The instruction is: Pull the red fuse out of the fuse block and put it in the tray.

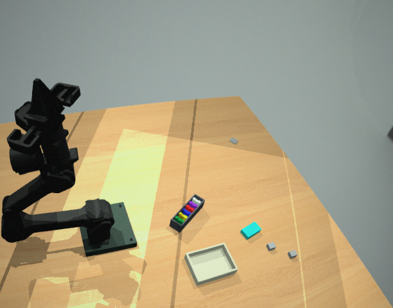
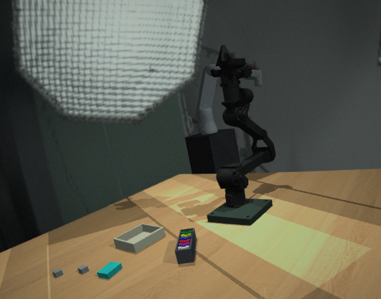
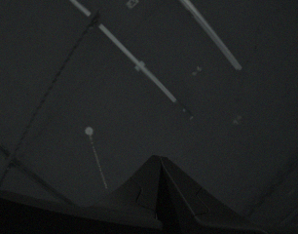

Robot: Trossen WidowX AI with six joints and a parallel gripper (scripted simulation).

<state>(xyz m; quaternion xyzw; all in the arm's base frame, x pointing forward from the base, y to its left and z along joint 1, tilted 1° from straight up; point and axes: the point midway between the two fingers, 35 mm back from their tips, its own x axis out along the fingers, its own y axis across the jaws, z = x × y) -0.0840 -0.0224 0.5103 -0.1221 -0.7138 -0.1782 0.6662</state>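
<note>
While our gripper (image 1: 37, 80) (image 2: 223, 47) (image 3: 157, 163) points upward, high over the table and well apart from the fuse block (image 1: 174, 226) (image 2: 185, 256), its fingers are closed together with nothing between them. We see the red fuse (image 1: 189, 208) (image 2: 184, 241) seated in the block, between the blue fuse (image 1: 186, 212) (image 2: 185, 238) and the purple fuse (image 1: 192, 205) (image 2: 183, 244). Beyond the blue one come the yellow fuse (image 1: 182, 216) (image 2: 185, 235) and then the green fuse (image 1: 179, 220) (image 2: 186, 232) at one end; the white fuse (image 1: 196, 201) (image 2: 183, 247) fills the other end. Our tray (image 1: 212, 280) (image 2: 126, 246) lies near the block, with no fuse in it. In the top view we find a cyan block (image 1: 250, 230) (image 2: 109, 270) to the right of the tray, flat on the wooden table (image 1: 223, 172) (image 2: 297, 276), and two small grey pieces just past it; another grey piece (image 1: 233, 140) lies well apart, towards the far edge. Our arm (image 1: 54, 219) (image 2: 253, 128) stands folded on its dark green base plate (image 1: 125, 231) (image 2: 261, 207), touching neither block nor tray. From the wrist camera, we get the fingertips meeting against a dim ceiling with pale light strips.
</note>
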